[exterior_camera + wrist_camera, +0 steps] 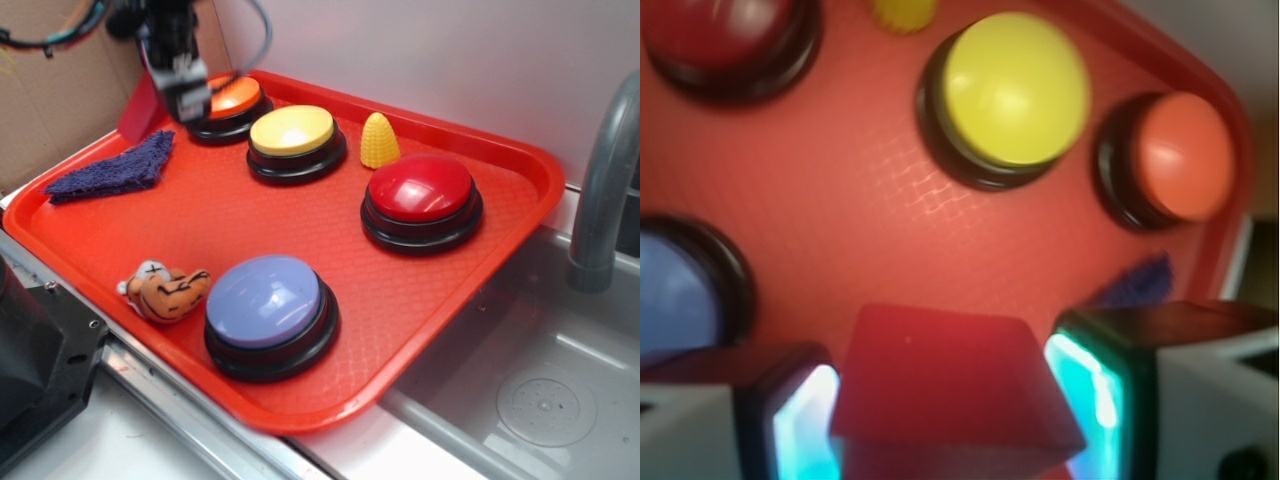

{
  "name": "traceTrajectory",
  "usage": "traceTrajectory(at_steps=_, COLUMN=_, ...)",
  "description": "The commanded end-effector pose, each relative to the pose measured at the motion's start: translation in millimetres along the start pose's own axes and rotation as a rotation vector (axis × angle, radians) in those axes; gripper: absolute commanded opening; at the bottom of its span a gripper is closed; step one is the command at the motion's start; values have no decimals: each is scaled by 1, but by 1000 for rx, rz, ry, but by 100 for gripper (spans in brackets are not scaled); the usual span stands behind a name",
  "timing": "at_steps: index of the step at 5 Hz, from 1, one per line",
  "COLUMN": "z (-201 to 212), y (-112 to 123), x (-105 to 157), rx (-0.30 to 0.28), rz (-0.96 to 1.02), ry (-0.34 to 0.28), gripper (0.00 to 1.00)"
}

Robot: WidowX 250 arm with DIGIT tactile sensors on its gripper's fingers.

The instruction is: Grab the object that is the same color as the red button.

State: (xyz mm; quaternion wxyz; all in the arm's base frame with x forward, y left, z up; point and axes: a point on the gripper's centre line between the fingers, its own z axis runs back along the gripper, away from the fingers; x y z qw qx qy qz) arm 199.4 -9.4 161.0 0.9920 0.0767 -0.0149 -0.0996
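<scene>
Gripper (950, 400) fingers pinch red wedge block (955, 385), held above tray (440, 330) far-left corner, near orange button (235, 97). Red button (420, 190) sits by tray's right edge.

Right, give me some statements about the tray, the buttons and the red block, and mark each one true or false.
1. The red wedge block sits between the gripper fingers. True.
2. The red button is next to the purple cloth. False: the cloth lies at the tray's far left corner, well apart from the red button on the right side.
3. The yellow corn toy stands between the yellow button and the red button. True.
4. The tiger toy rests on top of the blue button. False: it lies on the tray beside that button.
5. The orange button is outside the tray. False: it sits inside, at the back.
</scene>
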Motion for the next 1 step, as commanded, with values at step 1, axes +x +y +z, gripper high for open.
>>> traceTrajectory(at_steps=1, z=45, y=8, x=-6, rx=20, rz=374, ry=-113, gripper=0)
